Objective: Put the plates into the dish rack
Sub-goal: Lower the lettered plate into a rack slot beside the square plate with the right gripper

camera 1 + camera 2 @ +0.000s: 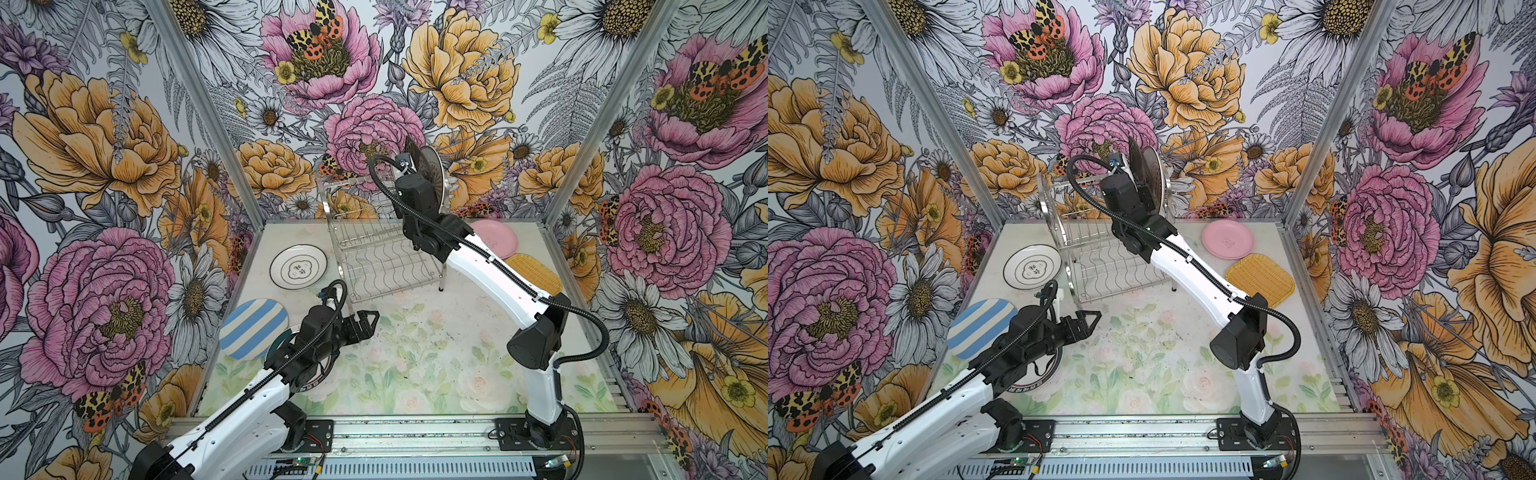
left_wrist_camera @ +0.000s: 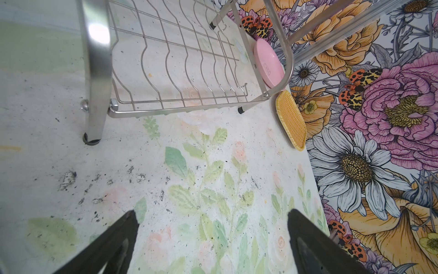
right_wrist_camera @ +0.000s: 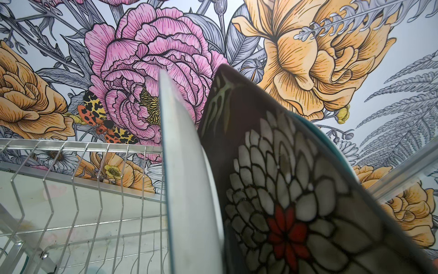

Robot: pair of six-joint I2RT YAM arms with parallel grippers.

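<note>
plates [image 1: 298,266]: five on table [image 1: 436,353], three in rack [image 2: 94,71]; left claw [image 1: 365,322] agape, right claw [image 1: 411,168] pinching black plate [image 3: 272,189]

Holds the left arm [image 1: 249,399] low over the near left of the desk [image 1: 436,353], left gripper [image 1: 365,321] pointing right with jaws spread wide, empty. Stretches the right arm [image 1: 498,266] far and high, elbow bent, right gripper [image 1: 413,168] clamped on the black floral plate [image 3: 284,189].
</note>
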